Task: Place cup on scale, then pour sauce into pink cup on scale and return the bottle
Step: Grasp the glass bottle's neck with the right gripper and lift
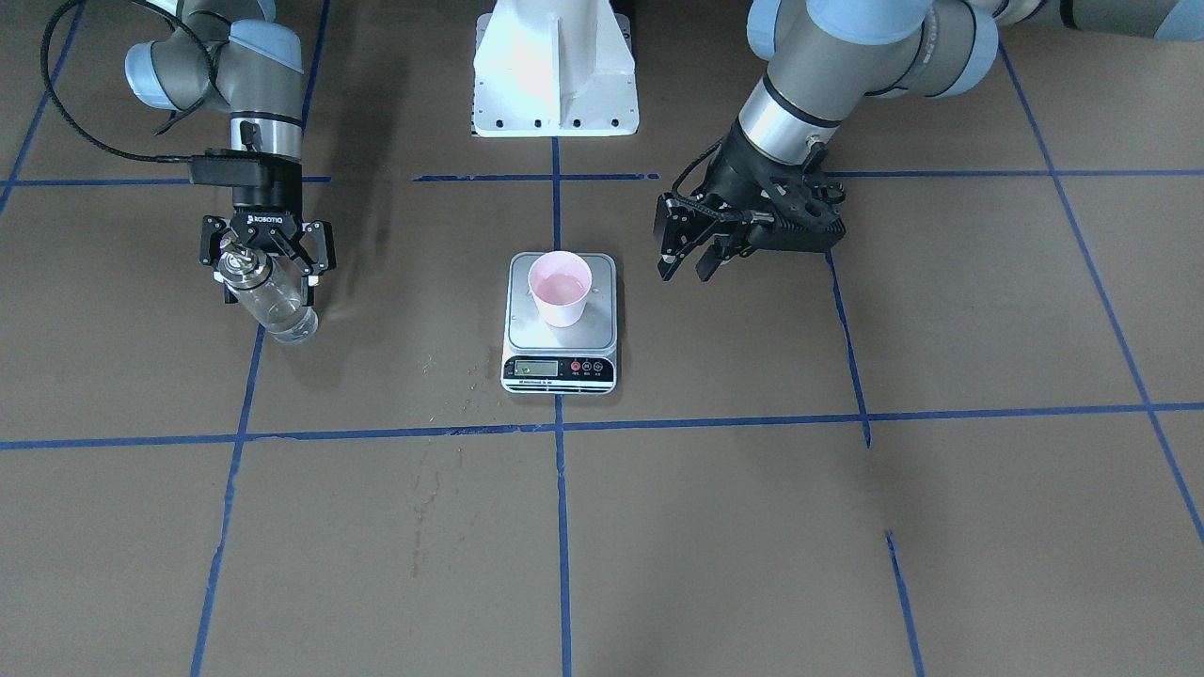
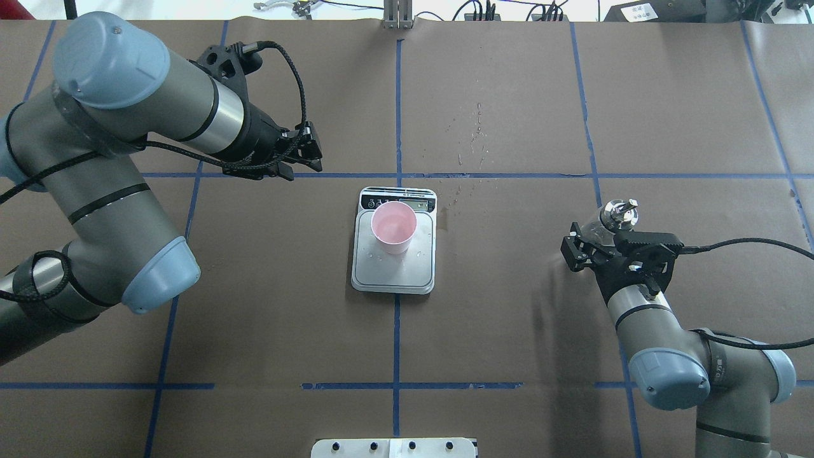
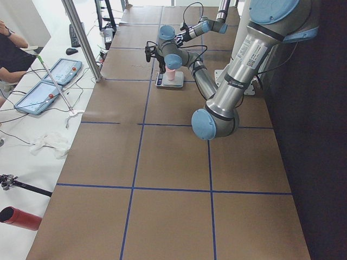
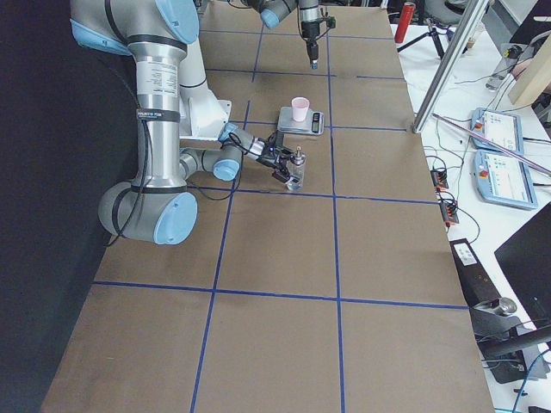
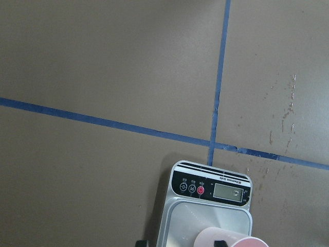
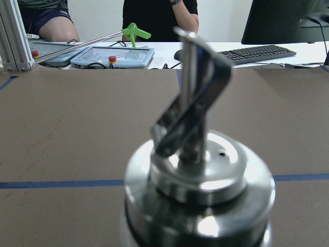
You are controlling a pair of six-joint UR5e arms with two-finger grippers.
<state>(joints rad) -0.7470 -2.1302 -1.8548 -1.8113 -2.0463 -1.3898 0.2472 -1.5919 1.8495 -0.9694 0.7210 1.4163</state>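
The pale pink cup point(image 1: 561, 290) stands upright on the silver plate of the scale point(image 1: 561, 369) at the table's middle, with a sheen of liquid inside; both also show in the overhead view, the cup point(image 2: 394, 227) on the scale point(image 2: 394, 275). My right gripper point(image 1: 270, 285) is open around the clear glass bottle point(image 1: 284, 318), which stands upright on the table, far to the robot's right of the scale. Its metal pourer cap point(image 6: 198, 154) fills the right wrist view. My left gripper point(image 1: 689, 263) is open and empty, hovering just beside the scale.
The white robot base point(image 1: 555, 85) stands behind the scale. Blue tape lines cross the brown table. Small droplets and stains point(image 2: 474, 137) lie beyond the scale. Operators' tablets point(image 3: 54, 81) sit on a side desk past the table's far edge.
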